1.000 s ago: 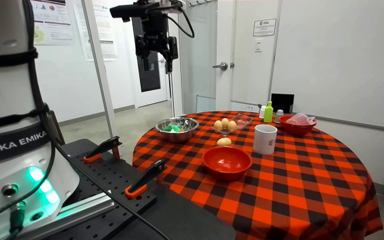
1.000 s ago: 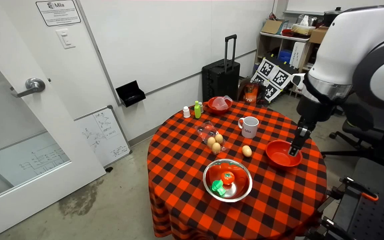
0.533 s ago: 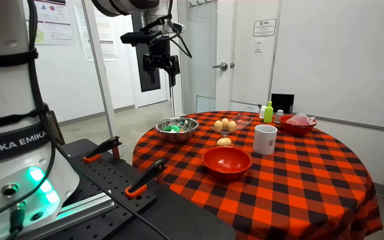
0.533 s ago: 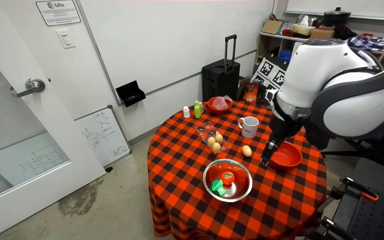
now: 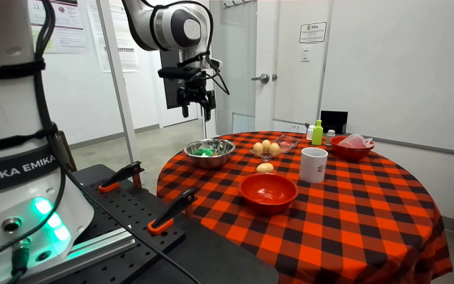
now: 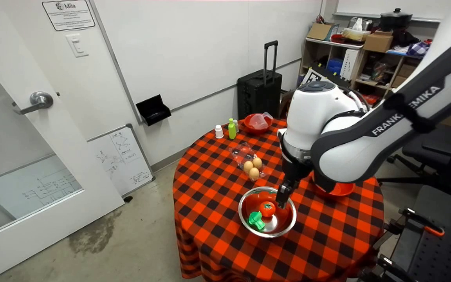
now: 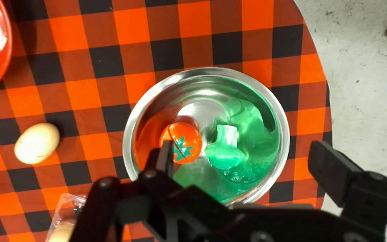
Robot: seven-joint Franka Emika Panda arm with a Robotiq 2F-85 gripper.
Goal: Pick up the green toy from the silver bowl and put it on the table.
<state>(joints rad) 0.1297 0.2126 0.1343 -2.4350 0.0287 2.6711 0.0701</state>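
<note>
The green toy (image 7: 225, 154) lies in the silver bowl (image 7: 210, 71) beside a red toy tomato (image 7: 188, 137). It also shows in both exterior views (image 5: 203, 152) (image 6: 256, 220). The silver bowl (image 5: 211, 161) (image 6: 267, 234) stands on the checkered table (image 5: 349, 225). My gripper (image 5: 196, 117) is open and empty, pointing down in the air above the bowl. In the wrist view my gripper (image 7: 242, 147) has its fingers wide apart, with the green toy seen between them. The left finger covers part of the tomato. In an exterior view the gripper (image 6: 281, 204) overlaps the bowl's rim.
A red bowl (image 5: 268, 193), a single egg (image 5: 265, 168) and a white mug (image 5: 313, 165) stand near the silver bowl. A plastic carton with eggs (image 6: 253, 168) lies behind it. A green bottle (image 6: 231, 129) and another red bowl (image 6: 257, 123) stand at the far edge.
My gripper has come down and moved to over the silver bowl, as seen in the exterior views. It stays open. The toy and bowl have not moved.
</note>
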